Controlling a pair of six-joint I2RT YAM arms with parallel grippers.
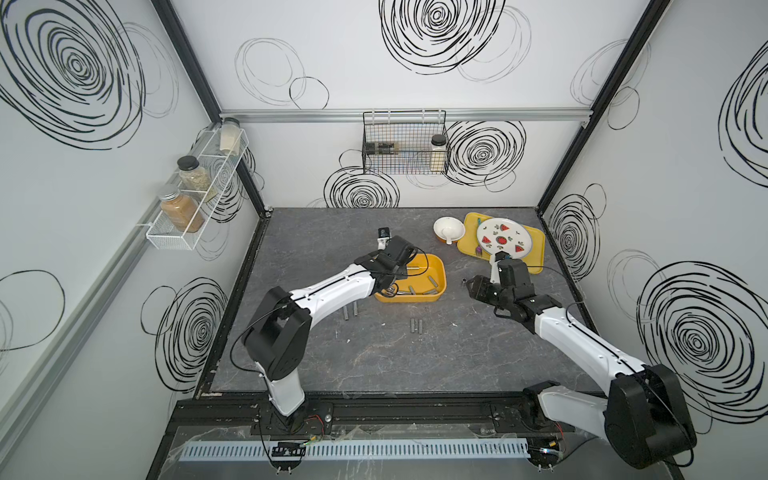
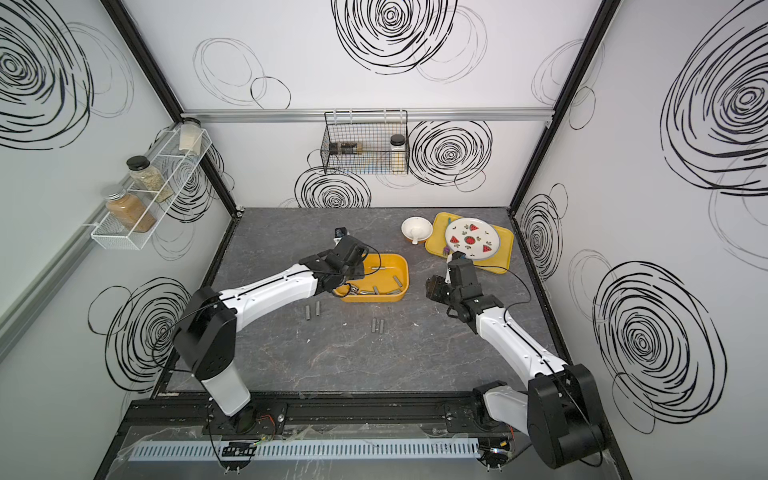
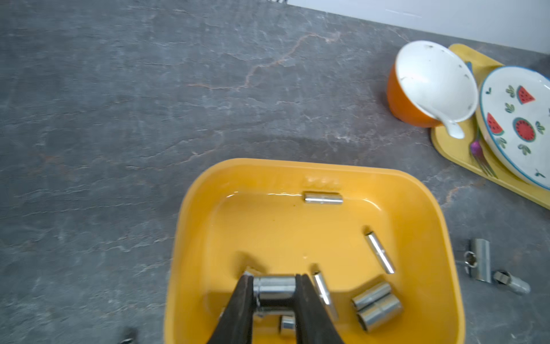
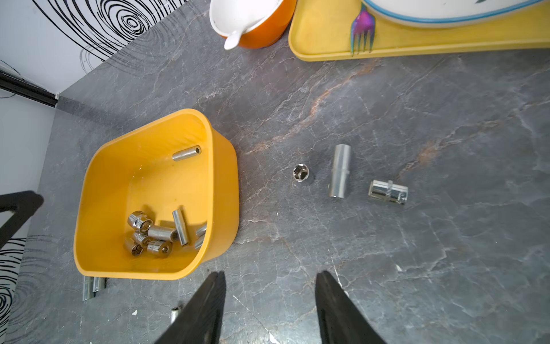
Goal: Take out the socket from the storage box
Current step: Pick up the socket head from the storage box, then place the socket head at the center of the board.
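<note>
The storage box [image 1: 438,266], a glossy yellow-orange plastic tub with rounded corners, sits mid-frame in both top views on the dark grey, stone-veined worktop [image 1: 374,353]. The left arm's black wrist covers its left end. In the left wrist view the left jaws are up above the tub, nearly closed, pinching a short chrome socket [image 3: 275,290] across its smooth barrel. A thin long socket [image 3: 323,289] lies just beside 1 jaw, and 2 stubby ones [image 3: 376,306] lie touching each other near it. The right jaws stand about half open above bare worktop with nothing between them. Ahead of them lie 3 loose steel sockets: a short upright one [image 4: 301,172], a long plain cylinder [image 4: 340,171] and a knurled one [image 4: 387,192]. In the top view's upper right are an orange bowl [image 1: 449,228] with a white inside, and a flat yellow tray [image 1: 536,239] that carries a watermelon-patterned plate [image 1: 505,237] and an iridescent fork [image 4: 362,29].
</note>
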